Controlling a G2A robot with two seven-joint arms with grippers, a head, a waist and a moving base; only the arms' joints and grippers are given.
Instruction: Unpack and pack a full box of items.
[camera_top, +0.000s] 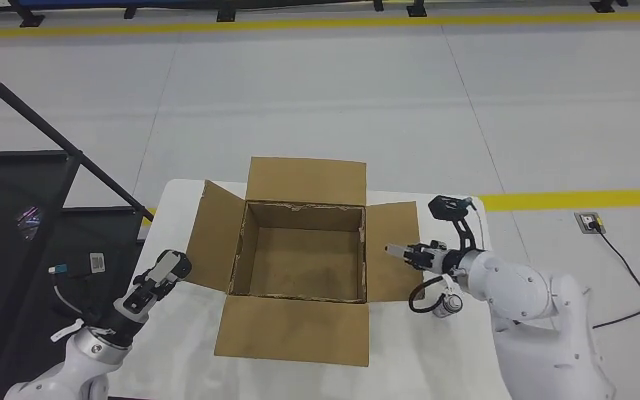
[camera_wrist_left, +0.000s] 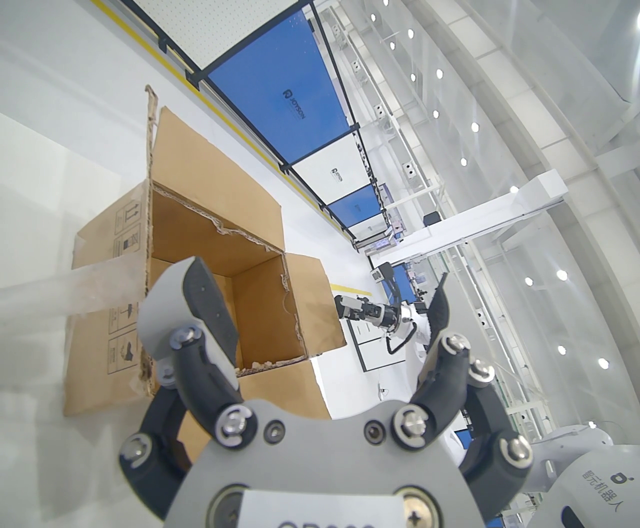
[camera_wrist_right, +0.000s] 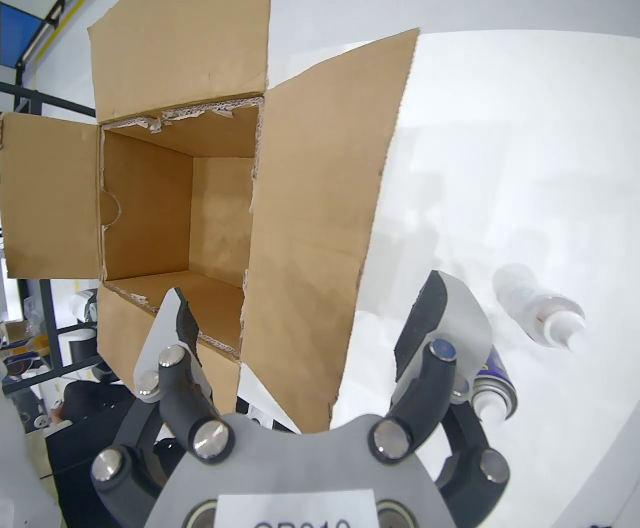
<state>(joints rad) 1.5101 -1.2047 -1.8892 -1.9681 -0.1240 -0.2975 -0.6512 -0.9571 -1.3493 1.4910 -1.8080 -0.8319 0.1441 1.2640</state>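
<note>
An open cardboard box (camera_top: 300, 262) stands mid-table with all flaps folded out; its inside (camera_wrist_right: 150, 210) looks bare. My right gripper (camera_top: 396, 251) hovers open over the box's right flap (camera_wrist_right: 320, 200), nothing between its fingers (camera_wrist_right: 425, 310). Beside that arm a white bottle (camera_wrist_right: 537, 306) stands on the table, and a blue spray can (camera_wrist_right: 492, 381) with a white nozzle sits close to it; the can (camera_top: 447, 304) is partly hidden under the arm. My left gripper (camera_top: 168, 268) is open and empty at the box's left side, pointing across the box (camera_wrist_left: 215, 225).
The white table (camera_top: 190, 205) extends only a little past the flaps on each side. A black frame (camera_top: 60, 140) and a dark mat with small items stand off the table's left edge. A strip of clear tape (camera_wrist_left: 75, 290) hangs from the box's side.
</note>
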